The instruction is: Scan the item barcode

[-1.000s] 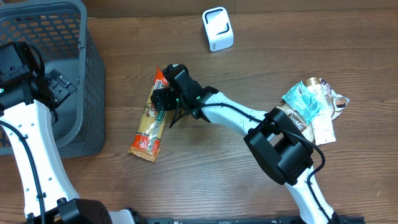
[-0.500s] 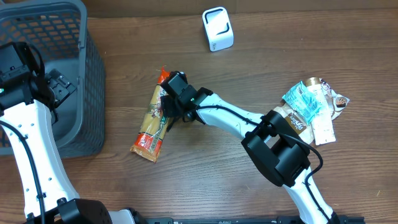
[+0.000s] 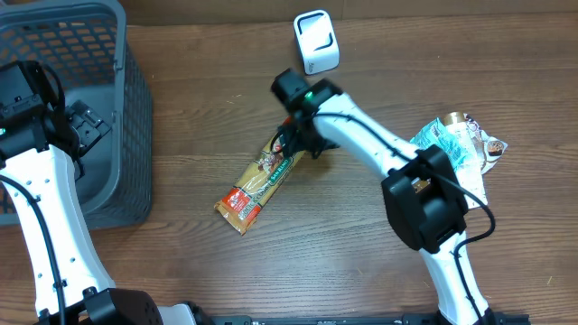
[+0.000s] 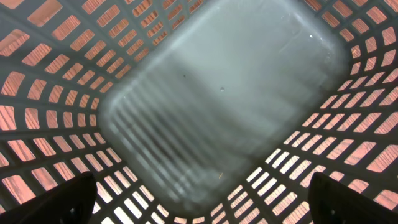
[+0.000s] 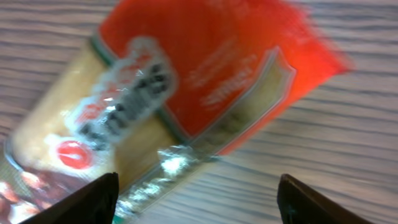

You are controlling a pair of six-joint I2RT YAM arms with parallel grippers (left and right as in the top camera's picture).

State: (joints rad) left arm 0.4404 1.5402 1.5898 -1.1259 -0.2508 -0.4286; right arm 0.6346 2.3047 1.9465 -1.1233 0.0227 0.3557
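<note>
The left jaws hang spread wide over the basket, well away from the scanner, holding nothing. The snack packet lies on the surface between basket and scanner, its long axis slanting toward the scanner. The right jaws stand apart, one over the packet, the other over bare table, not clamped, so the right arm is nearer.

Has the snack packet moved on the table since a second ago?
Yes. The snack packet has swung its top end right, away from the grey basket, toward the white scanner.
</note>
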